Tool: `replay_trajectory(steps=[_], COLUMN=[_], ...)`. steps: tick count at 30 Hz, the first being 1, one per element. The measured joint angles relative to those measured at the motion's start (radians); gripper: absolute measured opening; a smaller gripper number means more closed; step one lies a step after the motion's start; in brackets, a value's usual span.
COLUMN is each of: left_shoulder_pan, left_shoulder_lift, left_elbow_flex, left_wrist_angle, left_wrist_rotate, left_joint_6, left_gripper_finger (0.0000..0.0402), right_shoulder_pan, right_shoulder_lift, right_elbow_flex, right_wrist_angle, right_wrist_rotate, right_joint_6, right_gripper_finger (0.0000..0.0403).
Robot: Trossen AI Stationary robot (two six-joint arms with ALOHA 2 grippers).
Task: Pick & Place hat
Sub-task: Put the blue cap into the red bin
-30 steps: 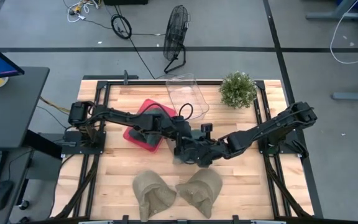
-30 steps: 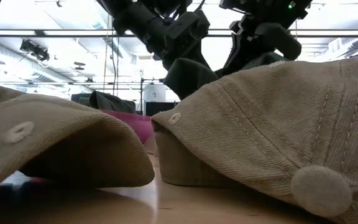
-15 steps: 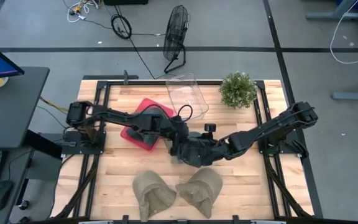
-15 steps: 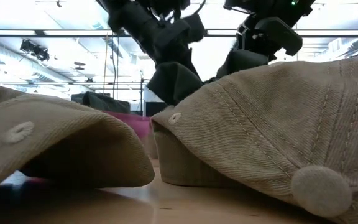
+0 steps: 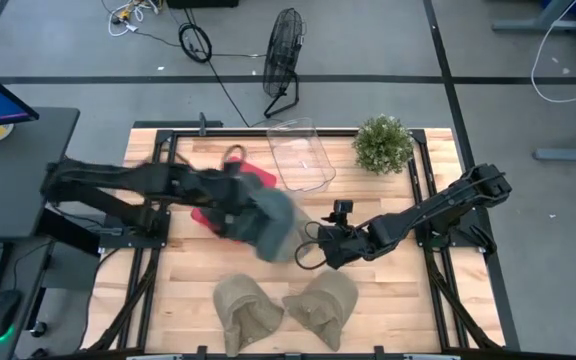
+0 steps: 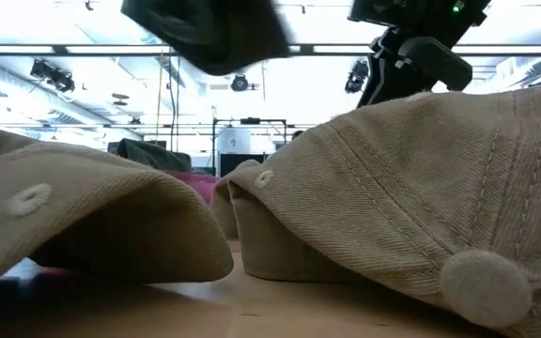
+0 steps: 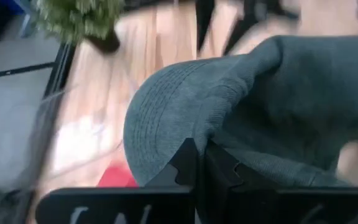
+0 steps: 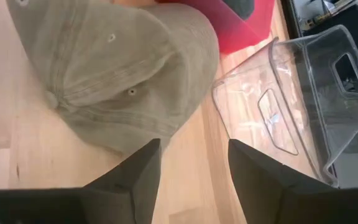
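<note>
A grey-green hat (image 5: 273, 228) hangs in the air over the table's middle, with my left gripper (image 7: 199, 165) shut on it; the low view shows this hat (image 6: 205, 33) high above the tabletop. Two tan hats (image 5: 248, 312) (image 5: 323, 305) lie crown up by the near edge. My right gripper (image 5: 318, 250) stands open just right of the grey hat, touching nothing; in its wrist view the fingers (image 8: 143, 171) stand spread over bare wood beside a tan hat (image 8: 117, 68). My left gripper pinches the grey hat's edge (image 7: 194, 142) between its two shut fingers, beside the stitched brim (image 7: 157, 115). The hat is lifted clear of the table and spreads out beyond the fingertips, brim to one side and crown to the other.
A red tray (image 5: 230, 190) lies left of centre under my left arm. A clear plastic bin (image 5: 303, 155) and a potted plant (image 5: 383, 143) stand along the far edge. Bare wood shows between the tan hats and the grippers.
My left gripper has taken the grey hat and swung fast up and toward the table's left, lifting it clear. My right gripper has let the hat go and stays near the table's middle, now apart from it.
</note>
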Motion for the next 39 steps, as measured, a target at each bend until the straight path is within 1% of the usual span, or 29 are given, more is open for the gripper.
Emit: replay_trajectory(steps=[2, 5, 6, 7, 9, 11, 15, 17, 19, 23, 29, 35, 39], left_shoulder_pan=[0.01, 0.042, 0.058, 0.075, 0.116, 0.157, 0.222, 0.242, 0.261, 0.279, 0.276, 0.276, 0.276], left_shoulder_lift=[-0.048, -0.08, -0.083, -0.085, -0.083, -0.083, -0.079, -0.08, -0.08, -0.084, -0.083, -0.083, -0.08], left_elbow_flex=[0.0, -0.002, -0.006, -0.017, -0.052, -0.106, -0.276, -0.364, -0.438, -0.533, -0.585, -0.589, -0.557], left_wrist_angle=[-0.126, -0.317, -0.366, -0.378, -0.357, -0.282, -0.081, 0.017, 0.07, 0.129, 0.147, 0.159, 0.129], left_wrist_rotate=[-0.036, -0.114, -0.135, -0.16, -0.185, -0.179, -0.101, -0.097, -0.097, -0.084, -0.041, -0.038, -0.044], left_joint_6=[0.042, 0.033, 0.027, 0.014, -0.012, -0.001, 0.166, 0.22, 0.219, 0.123, 0.012, 0.01, -0.003], left_gripper_finger=[0.0014, 0.0014, 0.0012, 0.001, 0.0008, 0.0009, 0.001, 0.001, 0.0009, 0.0016, 0.0027, 0.003, 0.0051], right_shoulder_pan=[-0.004, -0.015, -0.02, -0.024, -0.034, -0.042, -0.047, -0.047, -0.047, -0.047, -0.057, -0.067, -0.067], right_shoulder_lift=[0.0, 0.0, 0.0, 0.0, 0.0, 0.0, 0.0, 0.0, 0.0, 0.0, 0.0, 0.0, 0.0], right_elbow_flex=[0.0, 0.0, 0.0, 0.0, 0.0, 0.0, 0.0, 0.0, 0.0, 0.0, 0.0, 0.0, 0.0], right_wrist_angle=[0.0, 0.009, 0.009, 0.009, 0.023, 0.023, 0.026, 0.026, 0.026, 0.026, 0.043, 0.05, 0.05], right_wrist_rotate=[-0.001, -0.001, -0.001, -0.001, -0.001, -0.001, -0.001, -0.001, -0.001, -0.001, -0.004, -0.012, -0.012], right_joint_6=[-0.001, -0.007, -0.008, -0.009, -0.012, -0.012, -0.013, -0.018, -0.018, -0.019, -0.018, -0.017, -0.017], right_gripper_finger=[0.0192, 0.0192, 0.0192, 0.0192, 0.0192, 0.0192, 0.0192, 0.0192, 0.0192, 0.0192, 0.0192, 0.0192, 0.0192])
